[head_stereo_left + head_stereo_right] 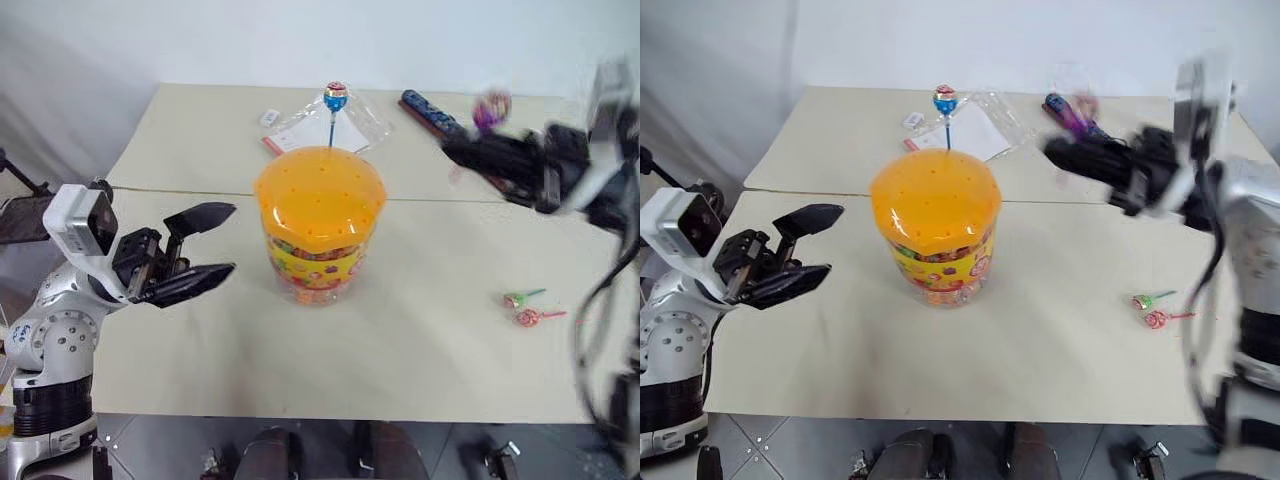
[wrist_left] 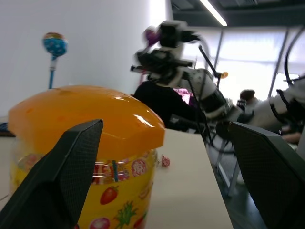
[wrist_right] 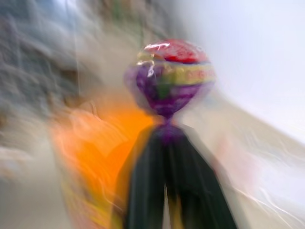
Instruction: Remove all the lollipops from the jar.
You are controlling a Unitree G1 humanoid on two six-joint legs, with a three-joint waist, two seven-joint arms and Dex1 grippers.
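1. Our right gripper has its fingers pinched together on the stick of the purple lollipop, whose head stands just above the fingertips; we grip the stick so the wrapper is not crushed.
2. We hold that lollipop in the air, off to the right of the jar and above the table, so we judge it to be out of the jar.
3. Our left gripper holds nothing, its fingers spread wide and aimed at the jar's side, just short of touching it; we take this as readiness to steady the jar.
4. Beyond the jar from our left gripper, a blue lollipop stands upright, its stick in the orange lid.
5. Below our right gripper, a green lollipop and a red lollipop lie side by side on the table.
6. We judge one lollipop is left to pull.
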